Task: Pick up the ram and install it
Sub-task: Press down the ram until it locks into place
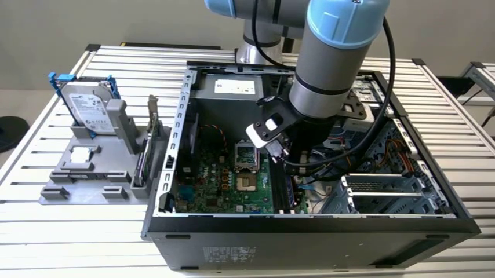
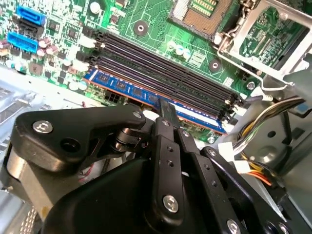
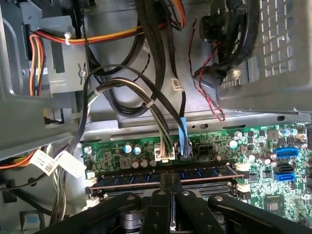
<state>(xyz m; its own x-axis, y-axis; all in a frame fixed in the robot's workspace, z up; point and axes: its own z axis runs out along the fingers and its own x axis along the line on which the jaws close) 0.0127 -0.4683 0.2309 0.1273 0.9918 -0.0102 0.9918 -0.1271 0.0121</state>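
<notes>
Slatted metal table [image 1: 69, 231] carries an open computer case [image 1: 309, 231] | inside: green motherboard [image 1: 224, 185], cables [image 3: 122, 92], arm reaching in | ram [image 2: 146, 95] sits in outermost memory slot beside empty slots [image 2: 161, 63] | gripper [image 2: 165, 114] fingers together, pinching ram's top edge | grey holder [image 1: 85, 174] beside case holds hard drive [image 1: 87, 104]

You've got a slatted metal table [image 1: 69, 231], grey floor [image 1: 23, 98] at 9 o'clock, plain beige wall [image 1: 116, 20] at 12, even light.
</notes>
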